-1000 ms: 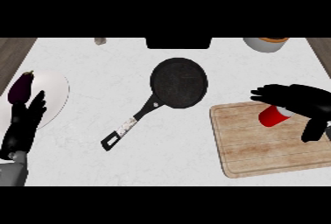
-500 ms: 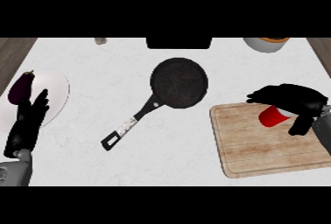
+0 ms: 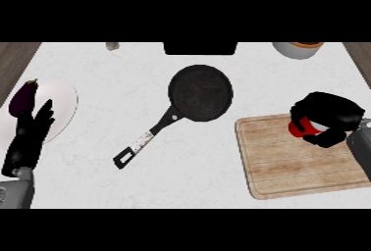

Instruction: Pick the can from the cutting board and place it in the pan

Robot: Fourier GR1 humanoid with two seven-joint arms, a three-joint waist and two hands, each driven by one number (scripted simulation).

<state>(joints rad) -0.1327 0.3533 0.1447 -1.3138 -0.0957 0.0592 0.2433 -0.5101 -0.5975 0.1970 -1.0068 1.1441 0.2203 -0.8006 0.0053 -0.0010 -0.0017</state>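
Right hand [image 3: 330,110] has just curled round the can [image 3: 297,130] on the cutting board [image 3: 304,169]; grasp looks made, lift to pan [image 3: 201,93] next.

White counter top [image 3: 217,186] w/ faint grey veining, evenly lit. Brown wood-grain strip [image 3: 14,54] beyond far L corner, second wood strip [image 3: 361,51] beyond far R. Black block [image 3: 200,47] at far edge, centre; can't tell what.

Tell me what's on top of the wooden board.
A red can is over the cutting board, with the right hand curled round it. The hand covers most of it, so whether it touches the wood is hidden.
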